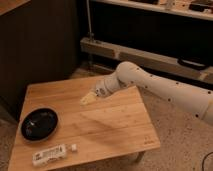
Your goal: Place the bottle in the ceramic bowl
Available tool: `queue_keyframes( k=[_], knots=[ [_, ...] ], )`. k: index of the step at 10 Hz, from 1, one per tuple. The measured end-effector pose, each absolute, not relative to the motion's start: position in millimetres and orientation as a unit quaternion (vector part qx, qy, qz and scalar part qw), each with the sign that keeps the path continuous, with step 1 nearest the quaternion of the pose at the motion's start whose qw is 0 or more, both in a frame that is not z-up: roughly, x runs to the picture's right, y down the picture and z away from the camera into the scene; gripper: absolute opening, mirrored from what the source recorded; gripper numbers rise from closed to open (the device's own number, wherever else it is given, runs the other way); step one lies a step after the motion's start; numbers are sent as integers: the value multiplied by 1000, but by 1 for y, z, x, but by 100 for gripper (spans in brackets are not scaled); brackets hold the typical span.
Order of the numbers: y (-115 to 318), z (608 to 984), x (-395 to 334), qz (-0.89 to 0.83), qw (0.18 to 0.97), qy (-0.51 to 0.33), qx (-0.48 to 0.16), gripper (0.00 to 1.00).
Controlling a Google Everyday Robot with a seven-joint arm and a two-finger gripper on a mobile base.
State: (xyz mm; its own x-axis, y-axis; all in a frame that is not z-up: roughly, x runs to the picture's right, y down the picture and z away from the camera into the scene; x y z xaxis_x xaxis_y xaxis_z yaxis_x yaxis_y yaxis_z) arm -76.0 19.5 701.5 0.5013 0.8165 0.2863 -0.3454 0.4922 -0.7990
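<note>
Wooden table (115, 131) fills lower left of view. White arm (160, 87) reaches in from right, over table middle. Ceramic bowl (39, 123), glossy black, sits near left edge. Bottle (49, 155) lies flat near front edge, just in front of bowl, not touching it, cap pointing right. Gripper (87, 99) hovers above tabletop, right of bowl, well apart from bottle; released or clenched, cannot tell.

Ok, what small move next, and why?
Probably carry the gripper toward the small white labelled bottle: it lies on the wooden table near the front edge, outside the round glossy black ceramic bowl, while the gripper hangs over mid-table.
</note>
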Motion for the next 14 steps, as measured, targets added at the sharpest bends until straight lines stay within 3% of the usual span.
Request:
queue_keyframes(
  k=[3,9,14],
  knots=[
    [3,700,-67,356,786,-381,-332,65],
    [30,665,-104,178,791,-458,-364,65],
    [44,649,-123,73,852,-404,-324,65]
  ],
)
